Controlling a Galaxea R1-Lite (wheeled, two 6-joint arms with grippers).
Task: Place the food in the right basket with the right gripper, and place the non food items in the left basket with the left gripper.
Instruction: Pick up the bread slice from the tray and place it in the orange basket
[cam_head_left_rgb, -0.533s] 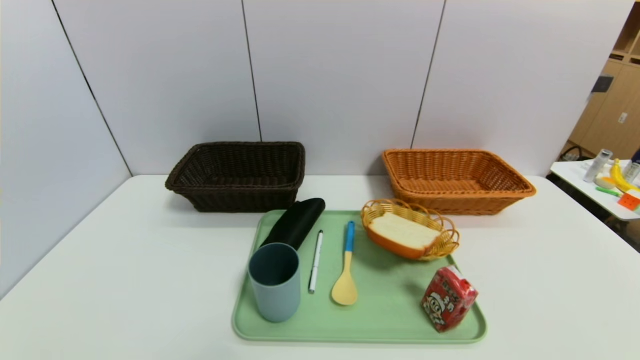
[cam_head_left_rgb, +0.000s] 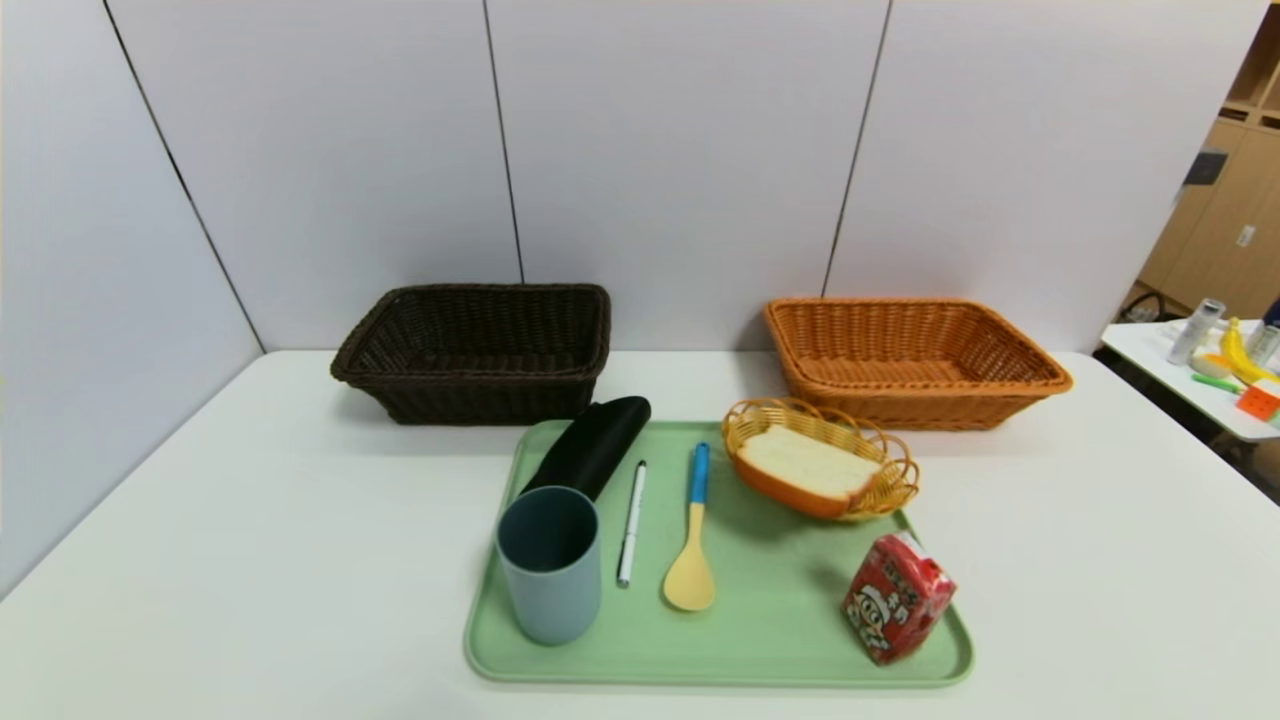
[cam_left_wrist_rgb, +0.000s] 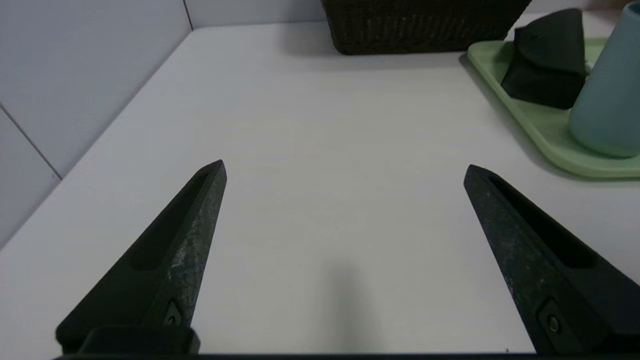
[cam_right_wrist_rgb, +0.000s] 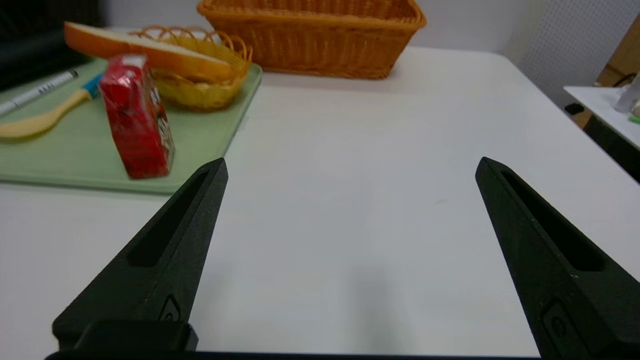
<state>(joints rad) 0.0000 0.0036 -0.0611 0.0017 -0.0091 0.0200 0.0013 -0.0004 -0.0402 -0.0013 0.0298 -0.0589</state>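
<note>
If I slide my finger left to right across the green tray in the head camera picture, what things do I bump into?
Cup → black object → pen → spoon → bread in its little basket → red drink carton.

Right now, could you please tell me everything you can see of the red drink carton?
The red drink carton is a small glossy box with a cartoon face and white lettering on its front. It stands upright at the near right corner of the green tray, apart from the small yellow basket. Nothing grips it.
</note>
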